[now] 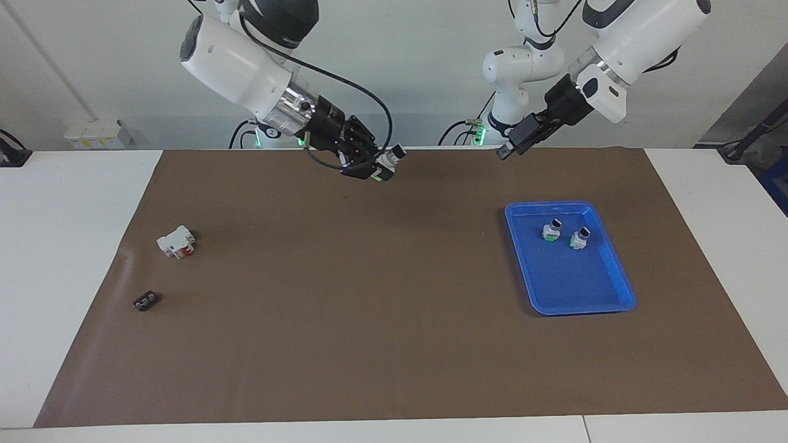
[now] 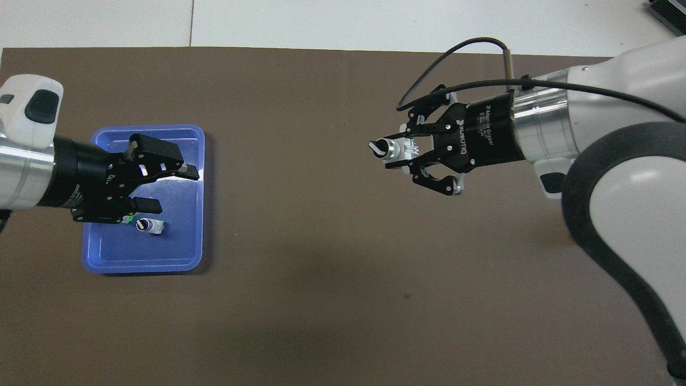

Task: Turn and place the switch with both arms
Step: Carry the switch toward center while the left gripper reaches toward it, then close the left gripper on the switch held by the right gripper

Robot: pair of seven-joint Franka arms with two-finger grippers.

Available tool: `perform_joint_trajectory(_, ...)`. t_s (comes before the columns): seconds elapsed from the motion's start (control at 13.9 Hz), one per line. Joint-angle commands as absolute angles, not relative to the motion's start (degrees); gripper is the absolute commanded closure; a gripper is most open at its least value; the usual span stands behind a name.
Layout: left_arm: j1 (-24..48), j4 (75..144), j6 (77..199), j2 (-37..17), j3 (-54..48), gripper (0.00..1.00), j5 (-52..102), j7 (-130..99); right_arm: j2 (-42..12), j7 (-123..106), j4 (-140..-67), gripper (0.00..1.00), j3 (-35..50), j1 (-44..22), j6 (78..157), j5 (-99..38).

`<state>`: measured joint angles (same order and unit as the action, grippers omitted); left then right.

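Observation:
My right gripper (image 1: 383, 167) is shut on the switch (image 1: 391, 161) and holds it in the air over the middle of the brown mat, black knob pointing toward the left arm's end. It also shows in the overhead view (image 2: 387, 150), held by the right gripper (image 2: 401, 154). My left gripper (image 1: 508, 149) is open and empty, raised high; from above it (image 2: 172, 188) covers part of the blue tray (image 2: 144, 265). Two identical switches (image 1: 551, 231) (image 1: 579, 237) stand in the tray (image 1: 569, 307). One (image 2: 149, 225) shows from above; the other is mostly hidden.
A white block with red parts (image 1: 176, 241) and a small dark terminal strip (image 1: 145, 301) lie on the brown mat (image 1: 369, 307) toward the right arm's end. The tray sits toward the left arm's end.

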<state>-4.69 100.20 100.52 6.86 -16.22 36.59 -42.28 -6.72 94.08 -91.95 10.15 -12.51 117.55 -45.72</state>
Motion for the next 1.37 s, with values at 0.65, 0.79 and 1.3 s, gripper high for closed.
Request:
perform_joint_trajectory(0.65, 1.7, 102.0, 113.0, 7.5, -18.5, 0.46, 47.8, -54.4, -6.2, 91.5, -95.8, 1.00, 10.1, -15.6, 120.0, -44.8)
perform_joint_trajectory(0.79, 3.8, 103.2, 117.0, 7.6, -18.5, 0.48, 47.8, -55.8, -6.2, 91.5, -95.8, 1.00, 10.1, -15.6, 120.1, -44.8)
perform_joint_trajectory(1.3, 5.4, 105.4, 120.2, 8.2, -18.6, 0.57, 47.8, -55.9, -6.2, 91.5, -95.8, 1.00, 10.1, -15.6, 120.0, -44.8)
